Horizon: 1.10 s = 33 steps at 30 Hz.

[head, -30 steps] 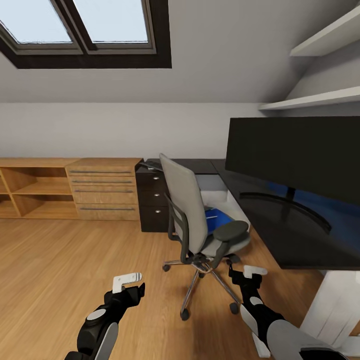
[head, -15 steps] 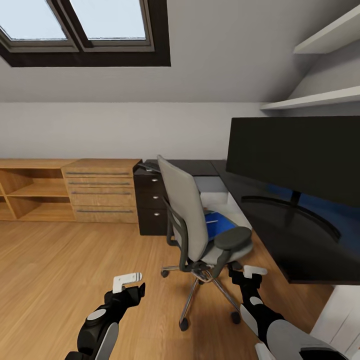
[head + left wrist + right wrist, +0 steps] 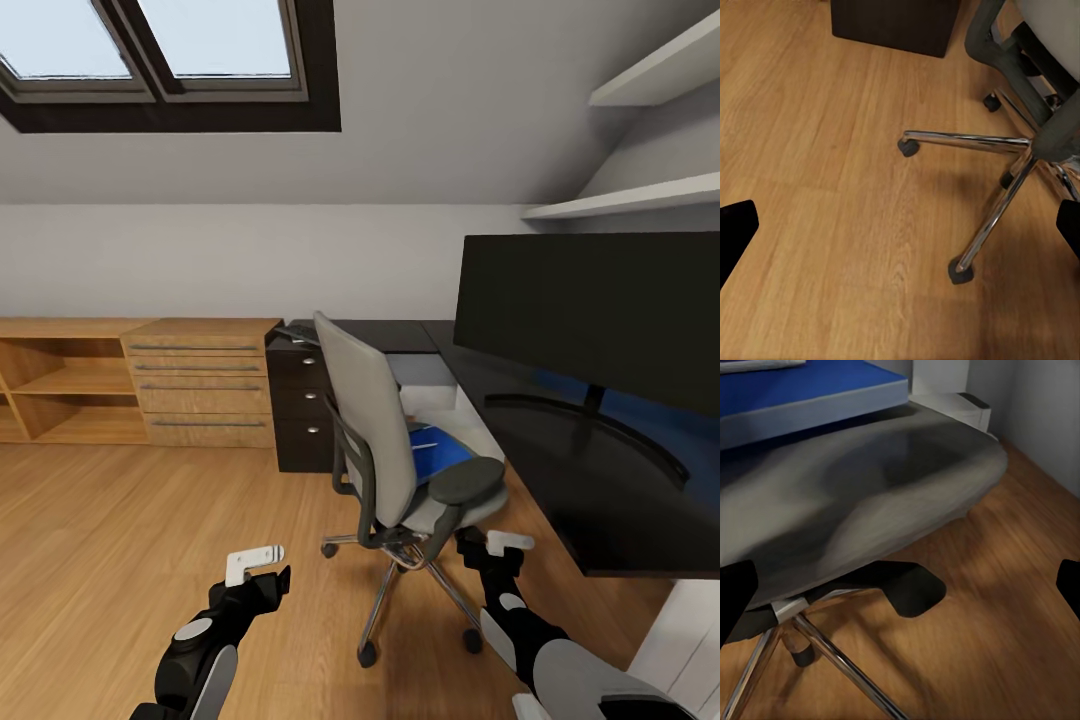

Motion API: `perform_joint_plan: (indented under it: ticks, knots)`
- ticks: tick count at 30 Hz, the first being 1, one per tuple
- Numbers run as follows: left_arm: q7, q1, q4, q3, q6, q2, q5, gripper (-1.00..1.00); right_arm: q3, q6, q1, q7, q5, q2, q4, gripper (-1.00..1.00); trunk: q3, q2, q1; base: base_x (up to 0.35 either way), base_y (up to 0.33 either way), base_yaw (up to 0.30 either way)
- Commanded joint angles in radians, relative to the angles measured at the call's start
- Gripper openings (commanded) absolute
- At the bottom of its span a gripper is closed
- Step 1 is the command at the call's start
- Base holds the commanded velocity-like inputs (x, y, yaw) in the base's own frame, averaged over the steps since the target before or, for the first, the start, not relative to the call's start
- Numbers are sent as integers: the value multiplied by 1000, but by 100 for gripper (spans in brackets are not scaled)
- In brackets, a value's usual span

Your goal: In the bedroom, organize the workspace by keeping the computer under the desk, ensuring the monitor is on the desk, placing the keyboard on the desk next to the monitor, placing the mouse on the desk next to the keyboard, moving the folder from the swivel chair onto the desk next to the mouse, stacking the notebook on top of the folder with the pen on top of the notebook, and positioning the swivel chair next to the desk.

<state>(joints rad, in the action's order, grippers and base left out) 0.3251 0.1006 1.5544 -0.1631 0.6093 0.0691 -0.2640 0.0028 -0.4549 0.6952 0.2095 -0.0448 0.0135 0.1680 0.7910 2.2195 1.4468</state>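
Swivel chair (image 3: 400,470) at centre frame, blue folder (image 3: 440,450) on its seat, beside the glossy black table (image 3: 560,470) carrying the monitor (image 3: 600,310) at right. Left hand (image 3: 255,565) at lower left and right hand (image 3: 505,545) just below the chair's armrest are both wide open, holding nothing. Reaching in carelessly, the right arm might nudge the castored chair, rolling the folder away.

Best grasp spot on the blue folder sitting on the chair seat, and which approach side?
Grip the folder by its front edge, probably coming from the open front of the swivel chair. It lies flat on the seat with the backrest behind and armrests flanking, so a low, level pinch by the right gripper looks easiest.
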Motion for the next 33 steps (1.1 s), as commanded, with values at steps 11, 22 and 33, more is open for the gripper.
perform_joint_plan:
  ticks: [11,22,33]
  knots:
    - [9,1,1,-3,4,1,-11,100,9,-7,1,-8,-3,9,2,100,1,0,0,0,0,0]
    - [9,1,0,-1,4,0,-12,100,8,-14,1,-3,-4,29,4,100,-1,0,0,0,0,78]
    - [9,1,0,-1,4,0,-14,100,7,-15,1,-2,-4,31,2,100,-7,0,0,0,0,258]
